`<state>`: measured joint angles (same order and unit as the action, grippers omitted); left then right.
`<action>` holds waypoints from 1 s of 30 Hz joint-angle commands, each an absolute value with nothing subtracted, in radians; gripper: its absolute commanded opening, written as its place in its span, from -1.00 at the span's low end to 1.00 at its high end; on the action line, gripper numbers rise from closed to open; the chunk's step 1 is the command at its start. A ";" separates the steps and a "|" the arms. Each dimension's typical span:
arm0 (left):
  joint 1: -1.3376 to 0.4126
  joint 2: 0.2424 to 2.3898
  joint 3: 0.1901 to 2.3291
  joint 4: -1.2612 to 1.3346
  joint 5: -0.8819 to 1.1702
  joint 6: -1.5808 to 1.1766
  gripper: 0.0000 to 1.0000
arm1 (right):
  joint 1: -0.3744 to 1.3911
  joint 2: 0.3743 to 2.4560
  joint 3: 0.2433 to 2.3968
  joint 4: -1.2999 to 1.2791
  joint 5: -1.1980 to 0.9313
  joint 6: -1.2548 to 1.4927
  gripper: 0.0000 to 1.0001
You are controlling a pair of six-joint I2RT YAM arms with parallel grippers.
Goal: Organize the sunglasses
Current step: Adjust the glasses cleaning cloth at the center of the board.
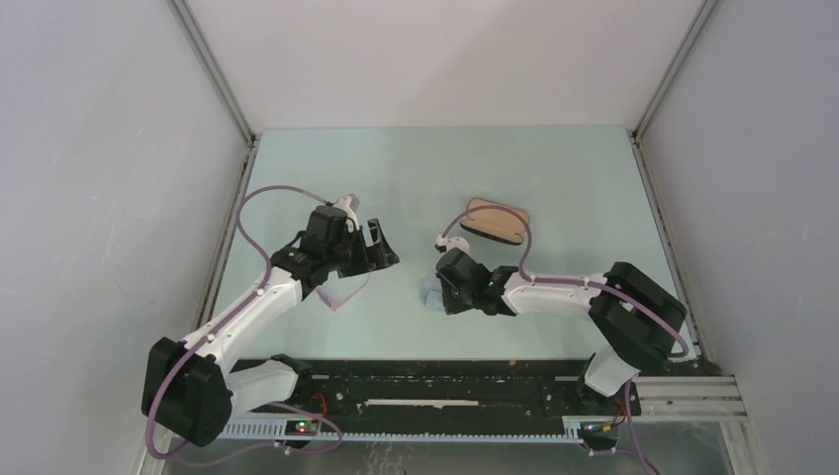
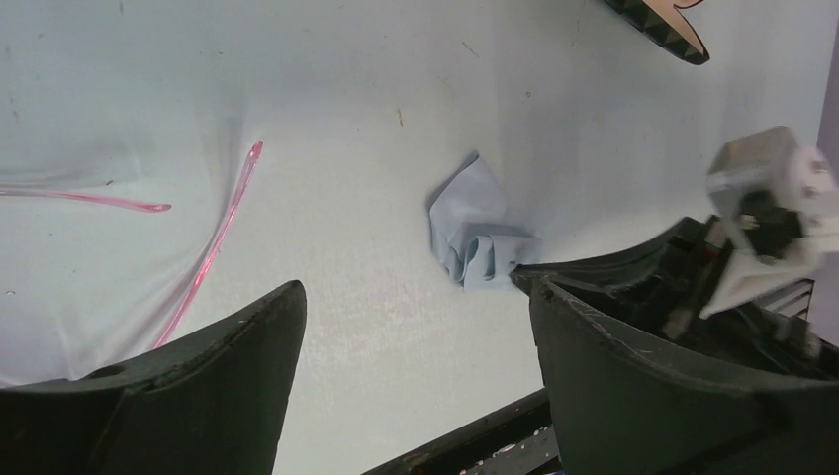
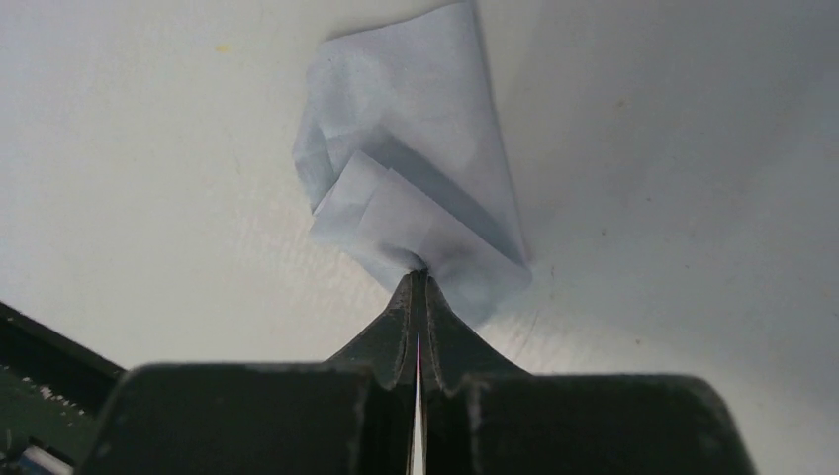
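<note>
The sunglasses (image 1: 341,294), thin and pink-framed, lie on the table just below and near my left gripper (image 1: 374,245). In the left wrist view only their two thin arms (image 2: 213,247) show at the left. My left gripper (image 2: 416,287) is open with nothing between its fingers, hovering over bare table. A crumpled light blue cloth (image 3: 416,168) lies at mid-table, also seen as cloth (image 2: 475,228) in the left wrist view. My right gripper (image 3: 418,275) is shut, its tips pinching a fold at the cloth's near edge (image 1: 428,292).
The open black case with tan lining (image 1: 497,223) lies behind the right gripper, its edge (image 2: 663,25) at the top right of the left wrist view. The black base rail (image 1: 425,381) runs along the table's near edge. Metal frame posts flank the table.
</note>
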<state>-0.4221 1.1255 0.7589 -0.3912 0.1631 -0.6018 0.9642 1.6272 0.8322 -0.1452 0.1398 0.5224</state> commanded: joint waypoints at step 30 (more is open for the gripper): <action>-0.563 1.301 0.779 -0.312 0.212 -0.603 0.74 | 0.438 1.113 0.432 -0.050 -0.084 0.668 0.06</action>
<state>-0.5358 1.2739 0.7490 -0.3466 0.2062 -0.6022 0.4389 1.2098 0.4297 0.0170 -0.1844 0.6777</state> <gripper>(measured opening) 0.873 0.535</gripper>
